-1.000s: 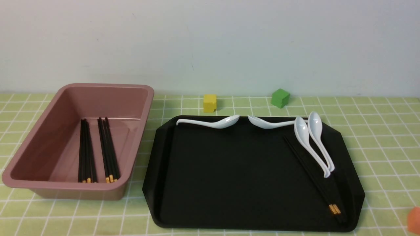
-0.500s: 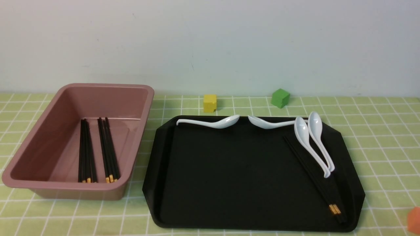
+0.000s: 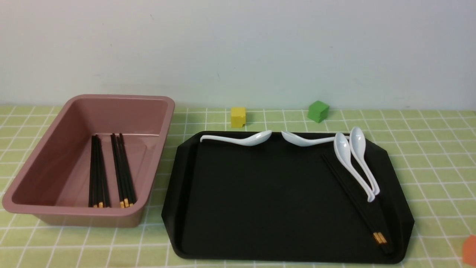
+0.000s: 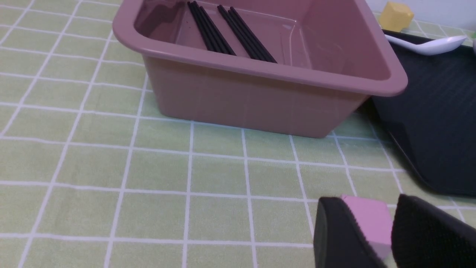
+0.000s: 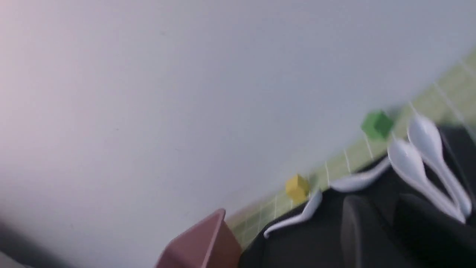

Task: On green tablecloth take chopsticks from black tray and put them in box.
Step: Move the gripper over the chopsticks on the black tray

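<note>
Pale, bare wall (image 3: 238,48) is recorded behind a counter covered by the green tablecloth (image 3: 438,149). Item one, the box (image 3: 93,216), is set at the left; two bundles of chopsticks (image 3: 98,171) are laid lengthwise in it, banded ends toward the near wall, the only way such long sticks can lie flat. Item two, the black tray (image 3: 260,193), is placed just beside the box. One pair of chopsticks (image 3: 357,206) is left on it, slanted along its right side, so the task is judged mostly done and this pair is judged to fall to the right arm. Four white spoons (image 3: 349,160) are listed on the tray, two with handles just beside that pair, so a grasp near the banded end is judged safest. A yellow cube (image 3: 238,117), a green cube (image 3: 317,111) and an orange object (image 3: 469,250) are noted on the cloth. No arm is shown in the front view. Only the left wrist view shows the left gripper (image 4: 375,223), jaws slightly parted and nothing gripped, with a pink cube (image 4: 366,217) seen beyond the gap. The blurred right wrist view shows the right gripper (image 5: 383,208), jaws apparently parted and empty, off the near side of the tray.
</note>
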Controlling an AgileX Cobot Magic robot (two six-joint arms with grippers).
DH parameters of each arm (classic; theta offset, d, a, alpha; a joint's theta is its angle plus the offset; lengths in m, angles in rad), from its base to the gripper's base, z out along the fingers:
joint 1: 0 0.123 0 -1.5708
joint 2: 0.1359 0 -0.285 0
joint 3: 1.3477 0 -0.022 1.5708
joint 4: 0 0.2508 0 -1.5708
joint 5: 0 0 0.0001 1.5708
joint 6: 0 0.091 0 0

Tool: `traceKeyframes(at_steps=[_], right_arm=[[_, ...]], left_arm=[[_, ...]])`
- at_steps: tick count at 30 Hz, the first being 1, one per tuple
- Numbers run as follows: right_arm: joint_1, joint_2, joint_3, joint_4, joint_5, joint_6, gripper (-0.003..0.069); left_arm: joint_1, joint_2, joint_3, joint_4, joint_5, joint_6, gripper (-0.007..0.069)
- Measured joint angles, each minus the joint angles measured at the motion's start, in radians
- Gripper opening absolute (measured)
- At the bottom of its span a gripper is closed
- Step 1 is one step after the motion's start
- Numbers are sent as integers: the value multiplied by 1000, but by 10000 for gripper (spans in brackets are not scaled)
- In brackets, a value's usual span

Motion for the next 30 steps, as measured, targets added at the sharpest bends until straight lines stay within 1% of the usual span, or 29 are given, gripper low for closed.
traceKeyframes(at_steps=[2,3,4,6,8,10,12,14,18,21,23,24,25,26,27,29,30], right_arm=[[0,90,-83,-30,44,-94,24],[0,155,-124,-53,85,-128,-1],[0,228,-155,-74,126,-145,-8],[0,340,-202,-116,212,-164,-8],[0,565,-268,-199,370,-178,0],[0,722,-303,-242,446,-186,3],[0,852,-334,-261,482,-202,7],[0,993,-377,-260,489,-250,17],[18,1197,-469,-216,485,-342,59],[47,1291,-543,-209,483,-363,105],[73,1354,-610,-226,481,-368,157],[73,1359,-610,-226,481,-368,162],[89,1399,-649,-244,480,-368,208],[100,1424,-672,-258,479,-368,238],[105,1429,-680,-263,479,-368,244],[135,1495,-730,-297,478,-368,315],[146,1514,-747,-309,478,-368,327]], left_arm=[[0,0,0,0,0,0,238],[0,0,0,0,0,0,238],[0,0,0,0,0,0,238],[0,0,0,0,0,0,238],[0,0,0,0,0,0,238],[0,0,0,0,0,0,238],[0,0,0,0,0,0,238],[0,0,0,0,0,0,238],[0,0,0,0,0,0,238],[0,0,0,0,0,0,238],[0,0,0,0,0,0,238],[0,0,0,0,0,0,238],[0,0,0,0,0,0,238],[0,0,0,0,0,0,238],[0,0,0,0,0,0,238],[0,0,0,0,0,0,238],[0,0,0,0,0,0,238]])
